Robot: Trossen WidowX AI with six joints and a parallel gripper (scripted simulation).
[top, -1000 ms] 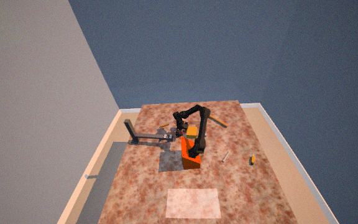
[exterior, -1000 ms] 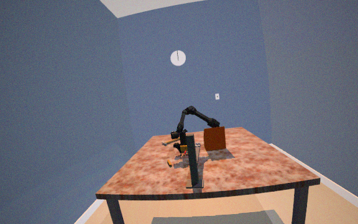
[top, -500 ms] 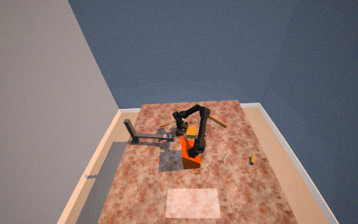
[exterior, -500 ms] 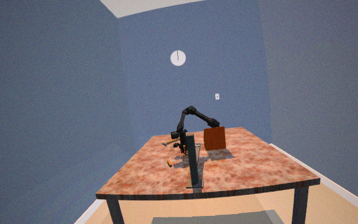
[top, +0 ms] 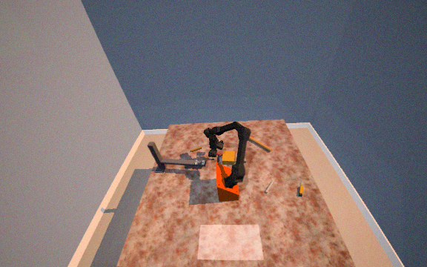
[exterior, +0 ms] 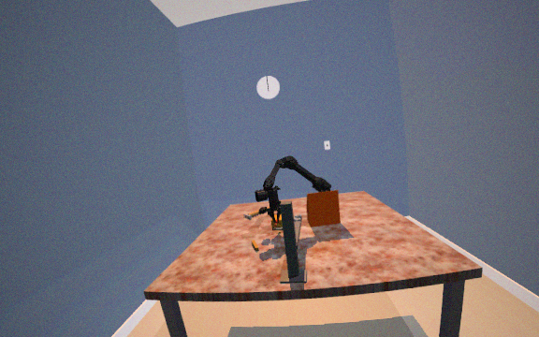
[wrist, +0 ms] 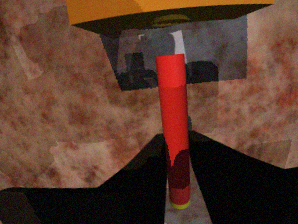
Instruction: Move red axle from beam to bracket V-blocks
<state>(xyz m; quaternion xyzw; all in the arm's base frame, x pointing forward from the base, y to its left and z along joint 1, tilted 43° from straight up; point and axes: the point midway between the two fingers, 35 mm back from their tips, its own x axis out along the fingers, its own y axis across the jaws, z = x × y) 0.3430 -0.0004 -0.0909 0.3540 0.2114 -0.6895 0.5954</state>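
The red axle has a yellow-tipped near end in the wrist view. Its far end points at the dark side of the yellow block, which looks like the beam. A strip of grey plate shows between them, but I cannot tell surely whether the axle is free. The block stands over the plate. My gripper is shut on the axle. A grey bracket with an upright post stands left of the gripper in the top view; small pale pieces at its inner end may be the V-blocks.
An orange wedge stands beside the arm's base. The bracket's post rises high. A long yellow-orange bar, a small yellow bar, a pale stick and a yellow-handled tool lie on the table.
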